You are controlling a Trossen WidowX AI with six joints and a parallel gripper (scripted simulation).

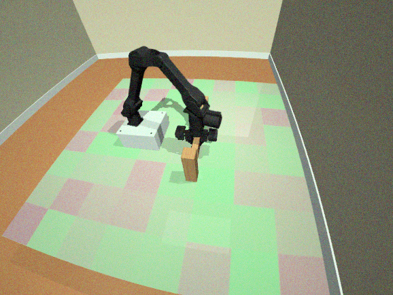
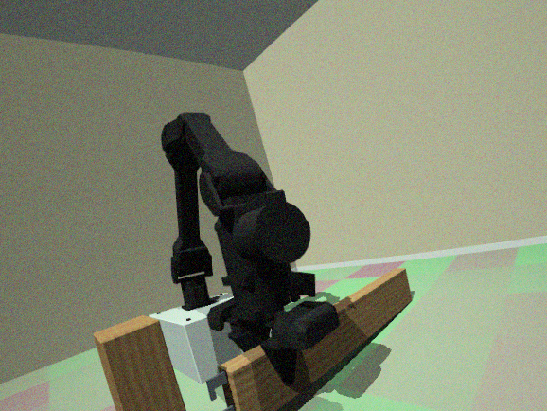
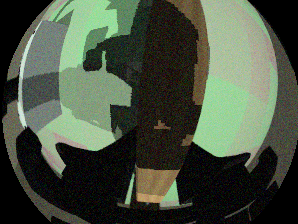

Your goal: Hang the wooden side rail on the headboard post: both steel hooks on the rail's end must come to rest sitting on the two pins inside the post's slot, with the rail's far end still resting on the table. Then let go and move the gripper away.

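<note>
The wooden side rail (image 1: 196, 144) (image 2: 379, 308) (image 3: 172, 90) runs away from the post. My gripper (image 1: 196, 135) (image 2: 271, 356) (image 3: 156, 129) is shut on it near its hook end, one finger on each side. The upright wooden headboard post (image 1: 191, 168) (image 2: 139, 369) stands just in front of that end. In the exterior view a grey steel hook (image 2: 218, 381) sticks out from the rail toward the post, with a gap visible between them. The lower hook (image 2: 230, 408) barely shows at the frame edge. The post's slot and pins are hidden. The rail's far end appears low, near the mat.
The arm's white base box (image 1: 141, 139) (image 2: 186, 338) stands to the left of the rail in the top view. A patchwork green and pink mat (image 1: 211, 265) lies underneath. Walls stand beyond it at the back and sides.
</note>
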